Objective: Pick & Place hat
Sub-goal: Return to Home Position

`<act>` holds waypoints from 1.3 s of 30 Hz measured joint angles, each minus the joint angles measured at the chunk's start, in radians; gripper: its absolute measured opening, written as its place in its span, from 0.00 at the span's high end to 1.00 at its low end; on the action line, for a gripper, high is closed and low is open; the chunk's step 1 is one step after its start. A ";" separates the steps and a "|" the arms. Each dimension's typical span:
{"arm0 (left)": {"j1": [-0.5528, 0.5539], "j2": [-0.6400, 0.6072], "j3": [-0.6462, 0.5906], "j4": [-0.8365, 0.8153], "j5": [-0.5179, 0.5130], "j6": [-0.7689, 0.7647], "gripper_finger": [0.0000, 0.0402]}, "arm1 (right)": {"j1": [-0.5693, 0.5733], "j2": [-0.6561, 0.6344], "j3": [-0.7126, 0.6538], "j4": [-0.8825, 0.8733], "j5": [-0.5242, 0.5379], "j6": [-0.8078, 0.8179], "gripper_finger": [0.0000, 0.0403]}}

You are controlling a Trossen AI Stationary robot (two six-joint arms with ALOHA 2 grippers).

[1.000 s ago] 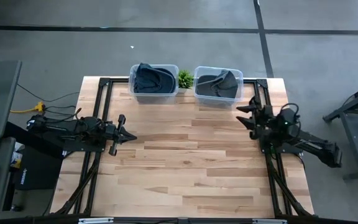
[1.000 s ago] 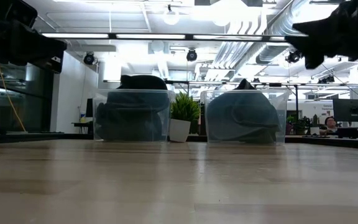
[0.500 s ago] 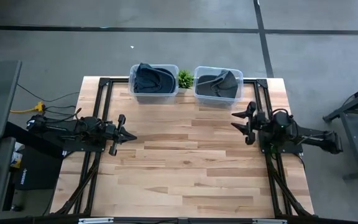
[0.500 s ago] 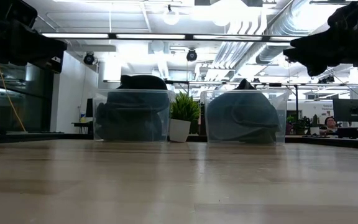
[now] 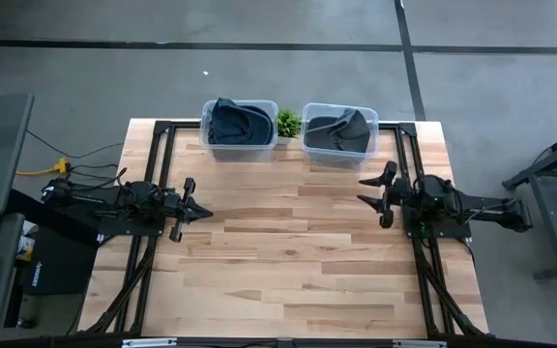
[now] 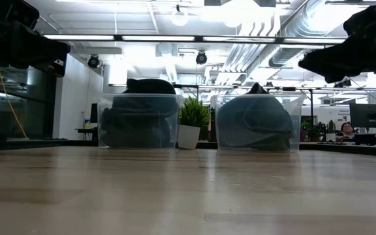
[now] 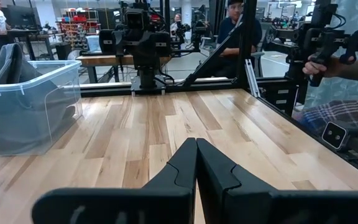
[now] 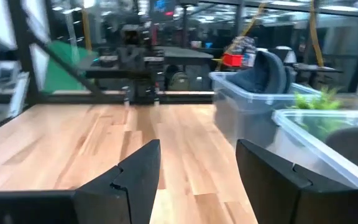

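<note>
Two clear bins stand at the table's far edge. The left bin (image 5: 240, 130) (image 6: 139, 121) holds a dark blue hat (image 5: 238, 121); the right bin (image 5: 339, 135) (image 6: 258, 123) holds a grey hat (image 5: 341, 128). In each bin the hat's top sticks up above the rim. My right gripper (image 5: 364, 191) (image 8: 197, 168) is open and hovers at the table's right side, nearer than the right bin, pointing left. My left gripper (image 5: 201, 213) (image 7: 196, 163) is shut and waits above the table's left side, pointing right.
A small potted plant (image 5: 288, 123) (image 6: 191, 121) stands between the bins. Bare wood (image 5: 288, 242) stretches between the two grippers and toward the near edge. Black frame rails (image 5: 424, 280) run along the table's sides. Beyond the table a person's hand (image 7: 328, 62) holds a device.
My right gripper has swung away from the right bin toward the near edge and the table's left, turning from pointing slantwise at the bin to pointing straight left. It has stayed open. The hats and the bins have kept still.
</note>
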 joint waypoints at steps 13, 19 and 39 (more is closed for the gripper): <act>0.000 0.000 0.000 0.000 0.000 0.000 1.00 | 0.000 0.001 0.000 -0.009 -0.047 -0.022 0.49; 0.000 0.000 0.000 0.000 0.000 0.000 1.00 | 0.000 0.001 -0.001 0.000 -0.071 -0.103 0.49; 0.000 0.000 0.000 0.000 0.000 0.000 1.00 | -0.001 0.001 -0.002 0.003 -0.074 -0.101 0.49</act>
